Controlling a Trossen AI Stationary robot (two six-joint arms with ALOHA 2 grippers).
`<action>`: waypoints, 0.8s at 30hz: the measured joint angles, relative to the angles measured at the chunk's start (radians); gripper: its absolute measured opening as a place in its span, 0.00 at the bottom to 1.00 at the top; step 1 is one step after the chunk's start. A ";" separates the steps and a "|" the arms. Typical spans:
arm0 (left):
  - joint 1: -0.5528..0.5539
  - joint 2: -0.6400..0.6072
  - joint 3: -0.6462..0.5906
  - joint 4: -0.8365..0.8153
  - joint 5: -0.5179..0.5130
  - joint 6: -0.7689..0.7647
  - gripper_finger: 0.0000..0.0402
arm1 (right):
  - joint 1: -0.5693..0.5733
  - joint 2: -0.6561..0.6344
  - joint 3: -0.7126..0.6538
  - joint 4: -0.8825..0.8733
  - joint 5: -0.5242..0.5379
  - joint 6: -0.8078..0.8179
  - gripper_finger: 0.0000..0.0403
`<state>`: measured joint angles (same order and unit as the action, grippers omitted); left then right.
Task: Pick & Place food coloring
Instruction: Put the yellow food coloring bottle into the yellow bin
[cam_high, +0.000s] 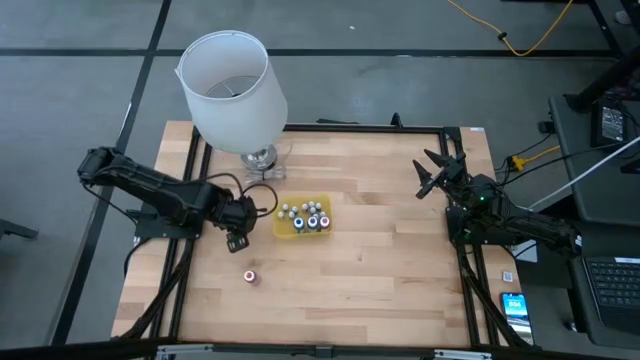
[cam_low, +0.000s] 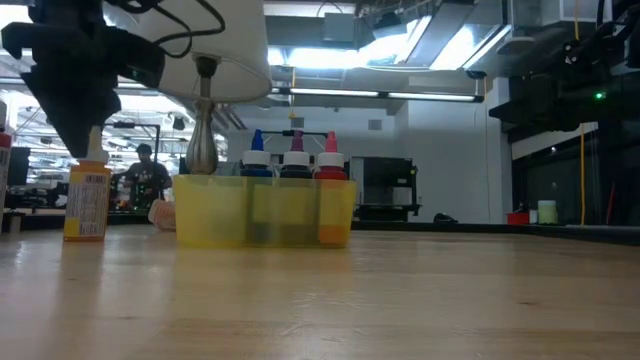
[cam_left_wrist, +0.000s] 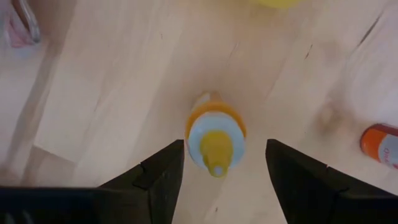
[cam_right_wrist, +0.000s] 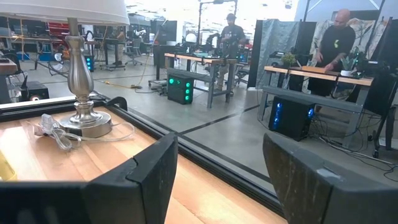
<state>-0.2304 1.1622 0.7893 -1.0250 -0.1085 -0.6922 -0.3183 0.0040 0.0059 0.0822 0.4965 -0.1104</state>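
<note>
Beside the flat yellow plastic tray (cam_high: 283, 229) on the wooden bench (cam_high: 380, 260), the left gripper (cam_left_wrist: 225, 163) hovers with fingers open around an upright yellow-capped food coloring bottle (cam_left_wrist: 216, 142), seemingly not yet clamped. Most bottles already fill the tray; a red-capped bottle (cam_high: 250, 276) remains loose. The right gripper (cam_high: 436, 172) waits open, well apart.

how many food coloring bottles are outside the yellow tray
2: a yellow-capped bottle standing upright between the left hand's open fingers, and a red one alone on the table nearer the front edge. None seems hidden.
</note>
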 joint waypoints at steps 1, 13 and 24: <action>-0.005 0.000 0.000 0.003 -0.011 -0.001 0.54 | 0.000 0.000 0.000 0.000 0.000 0.000 0.59; -0.013 0.000 0.000 0.012 -0.038 -0.001 0.42 | 0.000 0.000 0.000 0.000 0.000 0.000 0.59; -0.013 0.000 0.000 0.012 -0.068 -0.001 0.28 | 0.000 0.000 0.000 0.000 0.000 0.000 0.59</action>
<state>-0.2436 1.1622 0.7895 -1.0134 -0.1766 -0.6933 -0.3184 0.0040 0.0061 0.0822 0.4965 -0.1104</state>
